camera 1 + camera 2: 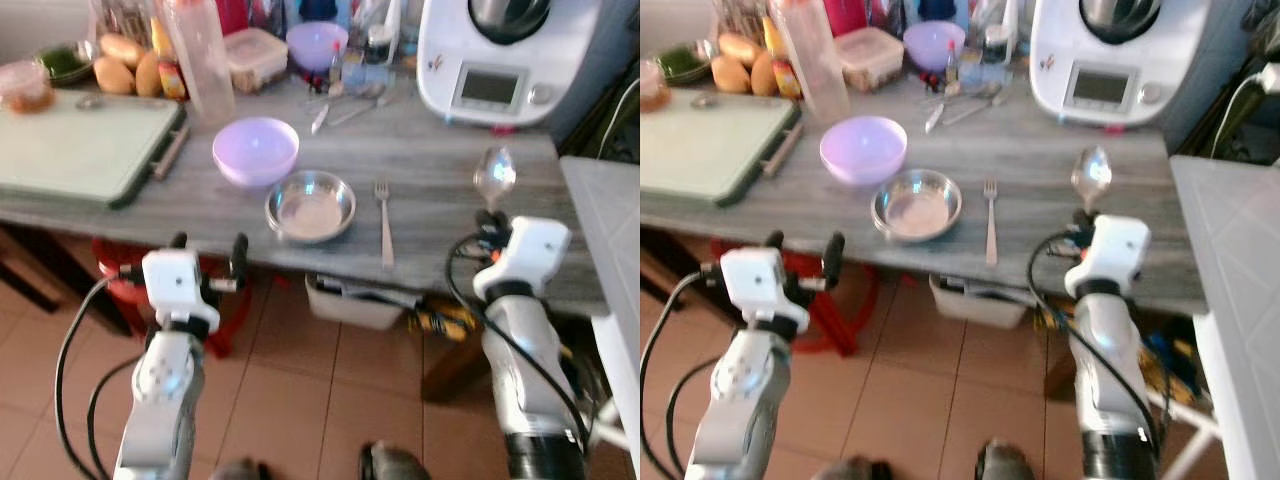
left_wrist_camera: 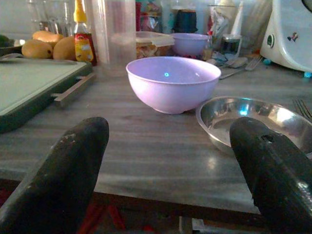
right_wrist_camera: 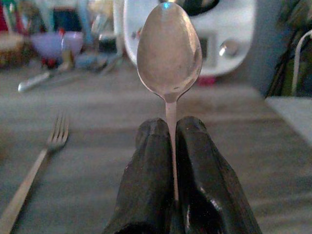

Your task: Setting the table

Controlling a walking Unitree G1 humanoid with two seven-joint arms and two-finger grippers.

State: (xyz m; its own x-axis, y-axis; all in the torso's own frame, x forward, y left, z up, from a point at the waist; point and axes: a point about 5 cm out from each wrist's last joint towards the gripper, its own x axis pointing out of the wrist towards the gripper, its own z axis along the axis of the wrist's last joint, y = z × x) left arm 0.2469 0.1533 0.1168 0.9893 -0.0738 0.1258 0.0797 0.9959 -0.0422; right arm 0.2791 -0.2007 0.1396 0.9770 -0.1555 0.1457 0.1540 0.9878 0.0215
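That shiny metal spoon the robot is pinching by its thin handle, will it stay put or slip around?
The shiny metal spoon looks stiff and probably light. Its smooth, narrow handle is clamped between the right gripper's black fingers, so it may pivot or slide. The bowl end stands above the grip, which might favour tilting.

A: Surface check. Table (image 1: 430, 160): grey wood-grain top, matt, slight sheen toward the near edge.
B: Metalware?
A: Spoon (image 3: 168, 48) in the right gripper (image 3: 171, 127): polished metal, mirror-bright bowl. Fork (image 1: 384, 222) at 3 o'clock of the steel bowl (image 1: 310, 205): satin metal. The steel bowl is glossy on the rim, duller inside.
B: Plastics?
A: Lilac bowl (image 2: 172, 82) at 11 o'clock of the steel bowl: smooth plastic, soft gloss. Food processor (image 1: 500, 60): glossy white plastic housing. Tray (image 1: 85, 145): matt pale-green surface, metal-looking handle.
B: Grippers?
A: Left gripper (image 2: 170, 161) fingers (image 2: 73, 170): black, matt, slightly rough. Arms are smooth silver.
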